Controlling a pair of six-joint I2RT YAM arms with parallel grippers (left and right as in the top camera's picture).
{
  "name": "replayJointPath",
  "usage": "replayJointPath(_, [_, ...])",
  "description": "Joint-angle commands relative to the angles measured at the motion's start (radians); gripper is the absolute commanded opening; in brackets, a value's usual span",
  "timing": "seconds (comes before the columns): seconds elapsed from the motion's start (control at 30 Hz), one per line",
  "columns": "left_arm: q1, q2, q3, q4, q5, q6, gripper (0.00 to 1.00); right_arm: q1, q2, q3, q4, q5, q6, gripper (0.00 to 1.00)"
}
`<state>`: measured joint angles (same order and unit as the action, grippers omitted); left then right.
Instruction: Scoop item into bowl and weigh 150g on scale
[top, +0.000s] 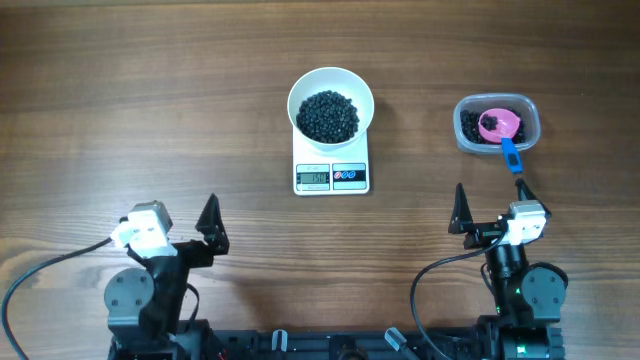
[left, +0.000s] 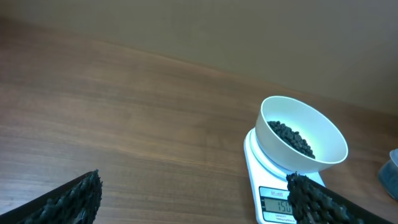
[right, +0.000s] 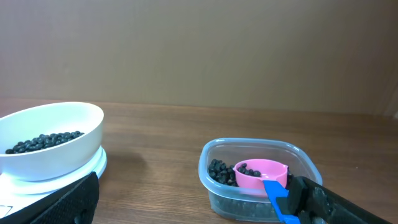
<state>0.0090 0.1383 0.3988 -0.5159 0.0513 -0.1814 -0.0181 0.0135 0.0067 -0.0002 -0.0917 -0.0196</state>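
The white bowl (top: 331, 83) stands on the scale (top: 331, 176) at the table's centre back, with a heap of the item (top: 328, 115), small black beads, inside it. In the left wrist view the scale (left: 264, 180) shows 150 on its display beneath the bowl (left: 323, 134). My left gripper (top: 172, 228) is open near the front left, with nothing between its fingers. My right gripper (top: 492, 208) is open at the front right, just in front of a pink scoop (top: 500, 126) with a blue handle. The scoop (right: 261, 174) lies free in the tub.
A clear plastic tub (top: 468, 135) at the back right holds more black beads and the scoop, whose handle sticks out over the near rim towards my right gripper. In the right wrist view the tub (right: 214, 186) sits right of the bowl (right: 56, 155).
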Motion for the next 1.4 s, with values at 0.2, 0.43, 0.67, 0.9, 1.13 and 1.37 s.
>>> replayJointPath(0.2, [0.009,-0.095,-0.063,0.021,0.013,-0.010,1.00,0.005,-0.010,-0.002,0.002,0.017,0.020,0.99])
replayJointPath(0.43, [0.009,-0.134,-0.106,0.057,0.013,-0.010,1.00,0.005,-0.010,-0.002,0.002,0.017,0.021,1.00])
replayJointPath(0.67, [0.009,-0.135,-0.109,0.074,0.012,-0.010,1.00,0.005,-0.010,-0.002,0.002,0.017,0.020,1.00])
replayJointPath(0.9, [0.009,-0.135,-0.194,0.217,0.011,-0.010,1.00,0.005,-0.010,-0.002,0.002,0.017,0.021,1.00])
replayJointPath(1.13, [0.009,-0.135,-0.294,0.390,0.008,-0.010,1.00,0.005,-0.010,-0.002,0.002,0.017,0.020,1.00])
replayJointPath(1.37, [0.042,-0.135,-0.367,0.550,0.004,-0.009,1.00,0.005,-0.010,-0.002,0.002,0.017,0.020,1.00])
